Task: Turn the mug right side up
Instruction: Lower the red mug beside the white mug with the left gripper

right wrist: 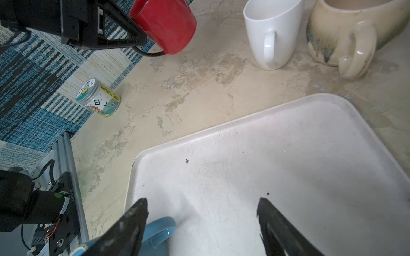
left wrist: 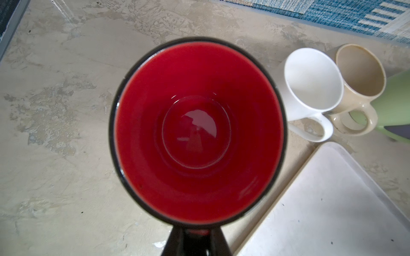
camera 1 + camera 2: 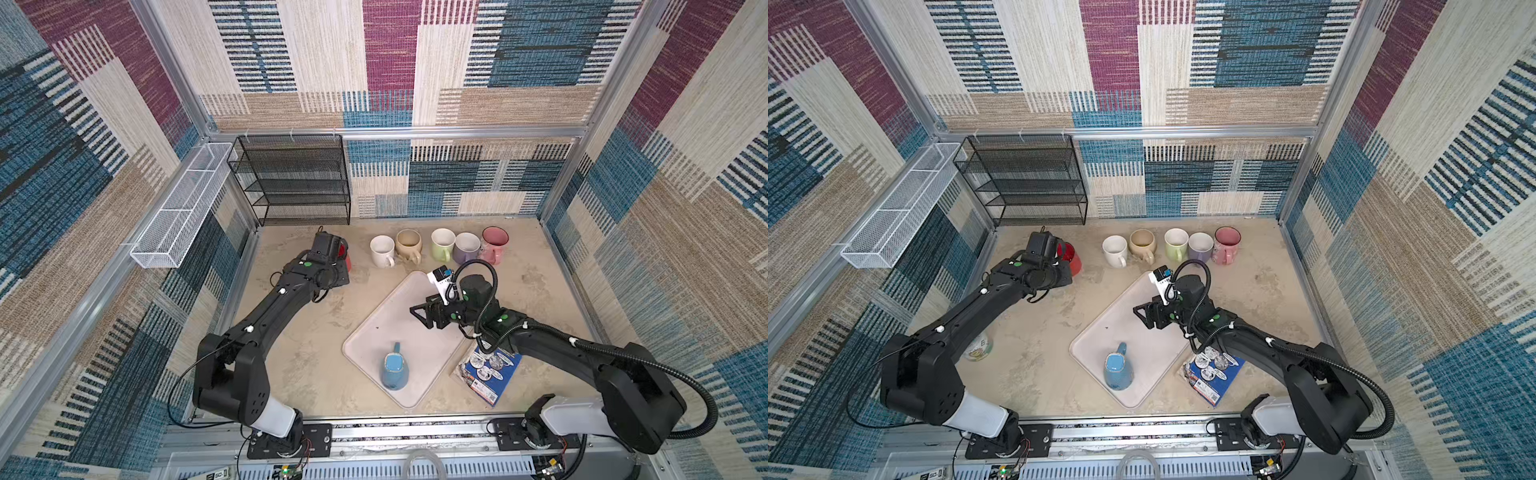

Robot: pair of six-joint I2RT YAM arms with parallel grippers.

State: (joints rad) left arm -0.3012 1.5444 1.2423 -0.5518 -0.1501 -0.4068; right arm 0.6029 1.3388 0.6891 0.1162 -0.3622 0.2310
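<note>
**Technician:** Report the left side: claw state and reason for the hold.

**Unit:** My left claw [image 2: 196,231] is clenched on the red mug [image 2: 197,133]. The grip is at the mug's handle; the exact contact is hidden. The mouth faces my wrist camera, so the mug is mouth-up or nearly so. The right wrist view shows it tilted, low over the table [image 2: 55,133] near the left end of the mug row. I cannot tell whether its base touches. Judgement: a handle grip keeps the mouth clear and lets the base set down flat.

**Technician:** Centre?

**Unit:** Five mugs stand mouth-up in a row along the back: white mug [image 3: 382,249], beige mug [image 3: 409,245], green mug [image 3: 442,243], lavender mug [image 3: 466,247] and pink mug [image 3: 494,243]. Judgement: the red mug is meant to join this row. On the tray [image 3: 386,320] the blue mug [image 3: 392,372] appears inverted, flat base up. It probably awaits the same turn.

**Technician:** Right side, then any writing.

**Unit:** My right claw [image 1: 202,204] is released, jaws wide with nothing between them. It hovers over bare tray, with the blue mug's handle just beside one finger. Judgement: it is parked clear of the left arm's work.

Legible text:
- The jar [image 1: 97,98] by my left arm reads "SUNFLOWER" and "日上".
- The blue packet [image 3: 492,370] right of the tray shows round pictures and a square code. Its text is too small to read.
</note>
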